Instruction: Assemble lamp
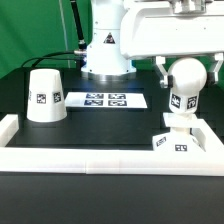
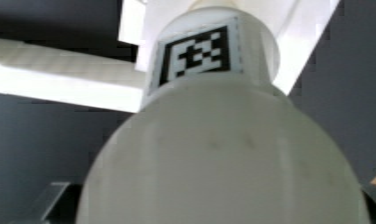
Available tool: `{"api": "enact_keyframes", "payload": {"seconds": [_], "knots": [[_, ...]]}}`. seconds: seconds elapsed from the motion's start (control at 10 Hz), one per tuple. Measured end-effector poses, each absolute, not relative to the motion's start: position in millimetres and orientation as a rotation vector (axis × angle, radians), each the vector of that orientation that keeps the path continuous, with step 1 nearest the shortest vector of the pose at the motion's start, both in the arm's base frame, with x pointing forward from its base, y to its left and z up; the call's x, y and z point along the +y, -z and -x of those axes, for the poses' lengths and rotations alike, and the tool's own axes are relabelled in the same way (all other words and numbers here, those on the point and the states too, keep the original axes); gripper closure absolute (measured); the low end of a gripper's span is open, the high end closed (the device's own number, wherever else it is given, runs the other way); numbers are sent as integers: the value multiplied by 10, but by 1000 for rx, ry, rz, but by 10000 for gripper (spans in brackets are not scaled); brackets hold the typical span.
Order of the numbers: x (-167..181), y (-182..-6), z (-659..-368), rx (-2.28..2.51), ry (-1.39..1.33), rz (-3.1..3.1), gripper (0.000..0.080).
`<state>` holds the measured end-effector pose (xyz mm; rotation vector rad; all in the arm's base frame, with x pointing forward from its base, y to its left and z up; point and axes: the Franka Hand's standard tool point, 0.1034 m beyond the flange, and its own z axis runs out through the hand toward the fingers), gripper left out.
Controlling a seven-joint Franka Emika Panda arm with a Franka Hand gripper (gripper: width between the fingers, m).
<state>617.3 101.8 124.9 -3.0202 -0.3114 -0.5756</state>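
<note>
The white ball-shaped bulb [image 1: 186, 80] stands upright at the exterior view's right, its tagged stem down on the low square base [image 1: 172, 143]. I cannot tell whether the stem is seated in the base. My gripper [image 1: 187, 68] comes from above and is shut on the bulb's round head, one finger on each side. In the wrist view the bulb [image 2: 211, 150] fills the picture, its tag faces the camera, and the base [image 2: 142, 14] shows beyond it. My gripper [image 2: 211, 205] shows only as dark finger edges beside the bulb. The tapered shade [image 1: 46, 95] stands apart at the exterior view's left, wide end down.
The marker board [image 1: 105, 100] lies flat between the shade and the bulb. The white rim [image 1: 90, 152] borders the black table at the front and sides; it also shows in the wrist view [image 2: 60, 75]. The arm's white pedestal [image 1: 105, 55] stands behind.
</note>
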Motion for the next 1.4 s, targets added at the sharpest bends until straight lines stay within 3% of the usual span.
{"api": "enact_keyframes", "payload": {"seconds": [0.8,1.0,1.4], "knots": [[1005,-1233,-6165,-310,656,3008,220],[1004,-1233,-6165,-310,656,3008,112],[1004,-1233,-6165,-310,656,3008,101]]}}
